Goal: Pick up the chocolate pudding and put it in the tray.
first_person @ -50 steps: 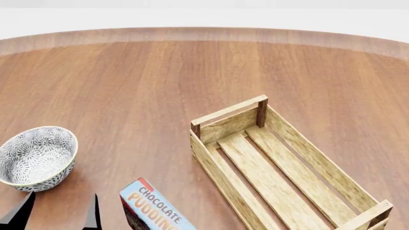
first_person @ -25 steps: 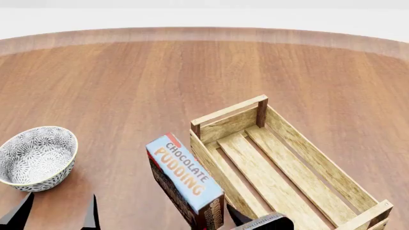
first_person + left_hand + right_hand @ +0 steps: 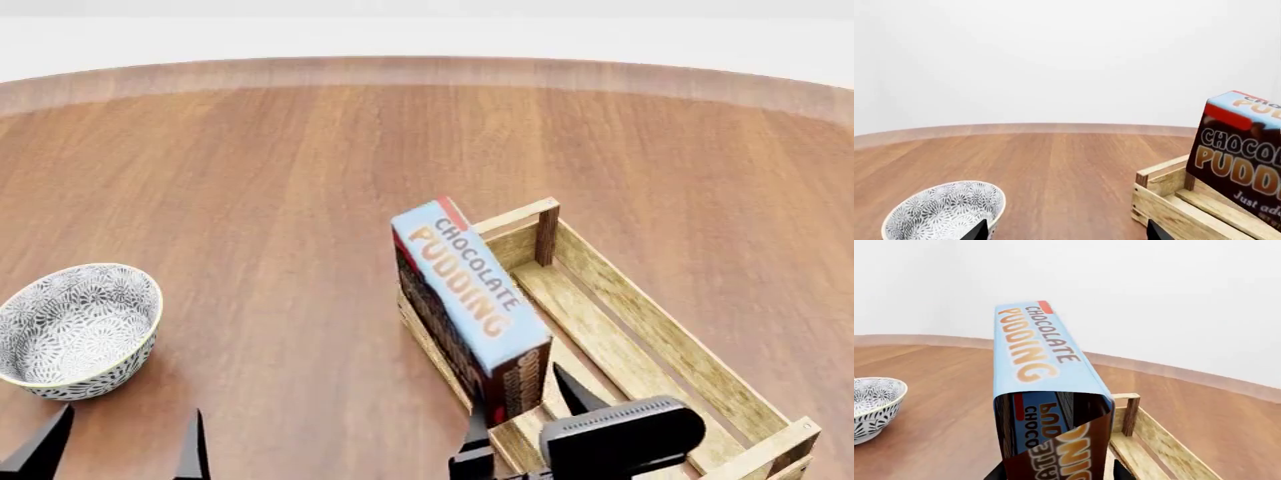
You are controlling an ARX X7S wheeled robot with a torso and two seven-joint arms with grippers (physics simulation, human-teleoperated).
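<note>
The chocolate pudding (image 3: 467, 290) is a brown carton with a light blue top. It hangs tilted over the near left wall of the tray (image 3: 667, 340), its far end by the tray's far corner. My right gripper (image 3: 521, 410) is shut on the carton's near end; the right wrist view shows the chocolate pudding (image 3: 1037, 355) filling the space between the gripper's (image 3: 1057, 472) two fingers. My left gripper (image 3: 127, 440) stands open and empty low at the front left. From the left wrist view the pudding (image 3: 1237, 155) shows above the tray (image 3: 1167, 200).
A grey-white patterned bowl (image 3: 74, 325) stands on the wooden table at the left, just beyond my left gripper (image 3: 1067, 232). That bowl (image 3: 944, 210) lies beside one fingertip. The table's curved far edge (image 3: 427, 65) runs across the back.
The carton has risen off the table's front and travelled right and away, from beside the tray to over its left wall, held by my right gripper. The left arm has stayed still.
</note>
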